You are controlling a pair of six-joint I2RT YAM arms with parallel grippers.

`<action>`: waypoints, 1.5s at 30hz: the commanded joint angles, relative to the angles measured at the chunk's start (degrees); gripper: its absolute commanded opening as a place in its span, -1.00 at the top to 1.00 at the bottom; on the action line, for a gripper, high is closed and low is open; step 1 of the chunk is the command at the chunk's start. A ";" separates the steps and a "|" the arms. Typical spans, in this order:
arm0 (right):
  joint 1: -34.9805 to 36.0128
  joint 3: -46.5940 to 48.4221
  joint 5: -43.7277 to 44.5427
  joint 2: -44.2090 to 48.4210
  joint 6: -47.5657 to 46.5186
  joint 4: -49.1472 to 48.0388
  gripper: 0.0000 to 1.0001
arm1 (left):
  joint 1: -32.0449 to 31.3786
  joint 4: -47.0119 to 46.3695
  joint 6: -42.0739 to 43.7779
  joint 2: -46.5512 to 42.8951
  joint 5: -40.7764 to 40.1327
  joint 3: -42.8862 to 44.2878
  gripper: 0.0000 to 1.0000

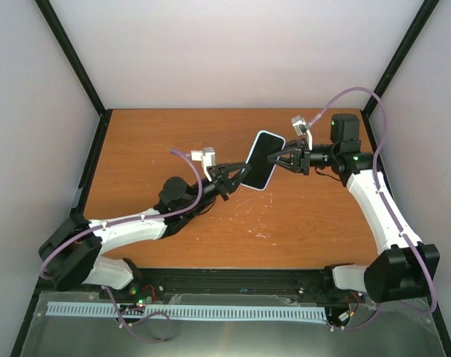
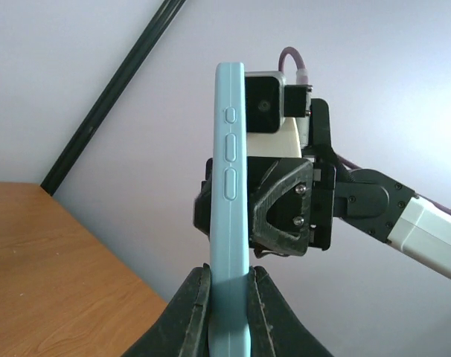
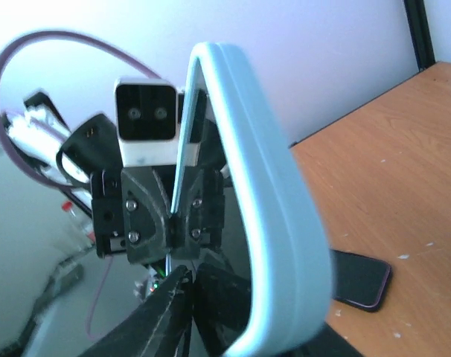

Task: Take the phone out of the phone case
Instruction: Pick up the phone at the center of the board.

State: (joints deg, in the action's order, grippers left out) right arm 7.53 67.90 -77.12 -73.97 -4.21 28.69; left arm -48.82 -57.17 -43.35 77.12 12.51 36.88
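Observation:
A light blue phone case (image 1: 264, 160) with a black face is held in the air over the middle of the table, between both grippers. My left gripper (image 1: 239, 177) is shut on its lower left edge; in the left wrist view the fingers (image 2: 194, 312) clamp the case's button side (image 2: 231, 186). My right gripper (image 1: 279, 158) is closing on the opposite edge. In the right wrist view the case rim (image 3: 270, 186) curves close past my right gripper (image 3: 184, 286). I cannot tell whether the phone sits inside.
A dark flat slab with a rounded corner (image 3: 359, 279) lies on the wooden table (image 1: 151, 149) under my left arm; the top view hides it. Black frame posts (image 1: 69, 56) and white walls surround the table.

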 commanded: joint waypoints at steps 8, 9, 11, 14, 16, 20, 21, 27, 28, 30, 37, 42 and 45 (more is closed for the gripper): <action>0.73 -2.53 -0.84 2.35 0.82 1.06 0.94 | 2.80 -1.22 4.41 -0.11 12.87 -0.25 0.08; 1.08 -1.14 -0.34 1.51 -4.27 7.11 0.94 | 2.87 2.40 7.00 -1.51 15.40 0.07 0.00; 2.27 2.20 2.30 -0.87 -16.44 20.20 0.94 | 2.85 12.57 13.57 -3.74 19.83 1.77 -0.07; 4.31 5.06 5.84 -3.88 -29.85 32.68 0.94 | 2.92 26.93 20.53 -6.47 23.66 4.67 -0.04; 5.88 6.54 7.67 -5.30 -34.66 37.93 0.94 | 2.91 32.84 23.29 -7.71 24.93 5.85 -0.02; 11.48 8.45 11.86 -6.85 -39.25 43.23 0.94 | 2.94 39.25 25.48 -8.77 24.94 6.87 -0.01; 12.52 8.48 12.36 -6.80 -39.04 43.22 0.94 | 2.96 39.12 25.32 -8.94 26.02 6.68 0.02; 17.65 8.91 15.69 -7.30 -37.92 43.41 0.90 | 2.94 36.16 21.37 -9.35 32.99 6.82 0.18; 18.01 9.11 15.60 -7.32 -37.93 43.80 0.90 | 2.94 36.20 20.81 -9.31 34.03 7.06 0.22; 18.22 9.40 15.16 -7.38 -37.89 44.30 0.90 | 2.94 37.36 20.28 -8.98 36.51 8.03 0.29; 18.22 10.67 15.69 -7.18 -37.52 45.05 0.90 | 2.94 37.22 18.94 -10.60 39.48 7.24 0.52; 18.23 11.00 15.25 -7.33 -37.21 45.26 0.87 | 2.94 35.90 18.45 -11.64 39.74 6.07 0.67; 18.22 11.55 15.13 -7.37 -37.21 45.57 0.84 | 2.94 35.11 18.03 -11.85 39.81 5.91 0.76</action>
State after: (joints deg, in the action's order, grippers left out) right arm 26.13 77.45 -62.08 -81.38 -41.71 75.59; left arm -45.34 -18.24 -25.02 68.03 46.50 42.04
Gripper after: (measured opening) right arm 0.118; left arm 0.144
